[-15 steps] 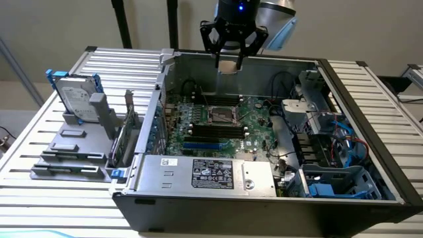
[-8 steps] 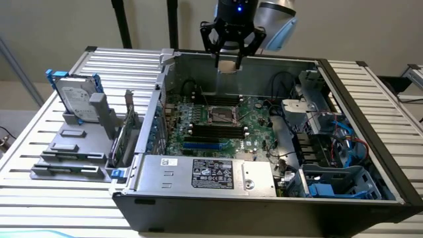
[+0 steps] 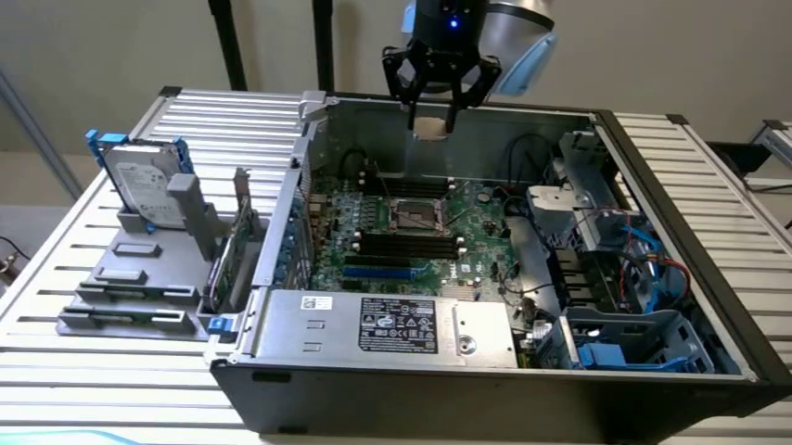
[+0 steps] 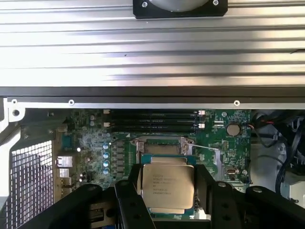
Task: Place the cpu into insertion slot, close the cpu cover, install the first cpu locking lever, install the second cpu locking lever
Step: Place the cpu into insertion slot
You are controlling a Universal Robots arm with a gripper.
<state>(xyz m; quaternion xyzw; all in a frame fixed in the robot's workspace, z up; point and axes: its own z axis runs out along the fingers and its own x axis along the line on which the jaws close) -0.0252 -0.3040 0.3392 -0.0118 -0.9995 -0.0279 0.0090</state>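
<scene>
While aloft, cpu [image 4: 167, 187] within pincer [image 3: 432, 120]

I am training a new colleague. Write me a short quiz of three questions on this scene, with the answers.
1. True or false: the cpu already sits in the insertion slot.
2. What does the gripper hold? A) a screwdriver B) the cpu C) nothing
3. Fill in: in the exterior view the hard drive stands outside the case, on that view's ____.
Key: 1 false, the insertion slot is empty; 2 B; 3 left.
</scene>
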